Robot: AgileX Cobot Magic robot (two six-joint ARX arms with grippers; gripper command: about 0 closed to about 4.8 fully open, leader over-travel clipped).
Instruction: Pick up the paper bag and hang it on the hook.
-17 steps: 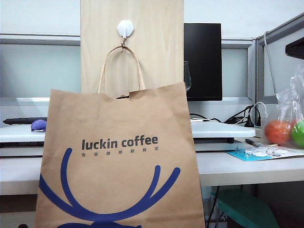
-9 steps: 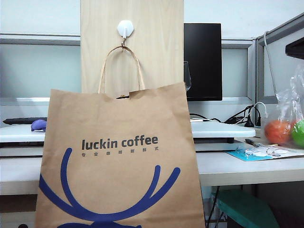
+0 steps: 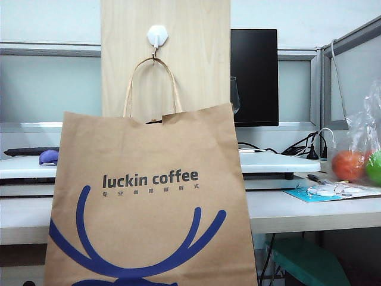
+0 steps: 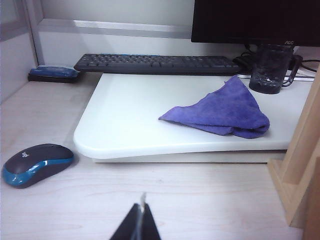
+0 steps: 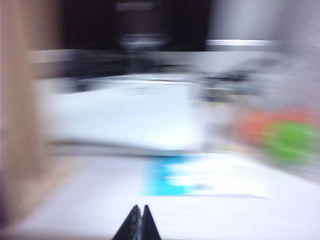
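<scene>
Hanging looks done, judged from the exterior view: the paper bag (image 3: 149, 202) fills the lower middle of the frame, its twisted handle (image 3: 150, 83) looped up over the tiny metal tip of the hook (image 3: 156, 37), which sits toward twelve o'clock on the tall wooden board (image 3: 196, 53). Neither arm shows in this view, and nothing touches the bag, so what remains seems to be only the arms' retreat. At about three o'clock a clear plastic bag of fruit (image 3: 357, 161) rests on the desk, well apart from the paper bag. The left wrist view gives what the exterior view cannot: the left gripper (image 4: 140, 225), at six o'clock, has its fingers nearly closed, apparently on something thin, hovering over bare desk. It also shows a purple cloth (image 4: 220, 112) on a white board (image 4: 125, 120), a mouse (image 4: 35, 162) at eight o'clock, a keyboard (image 4: 155, 62) and a glass (image 4: 270, 70) toward one o'clock; the paper bag's brown edge shows at the lower right, but no hook appears here. The right wrist view is badly smeared, yet the right gripper (image 5: 137, 222) at six o'clock reads as closed and empty. Beyond it lie only blurs: a blue sheet (image 5: 170, 177) near the centre and orange and green fruit shapes toward three o'clock.
</scene>
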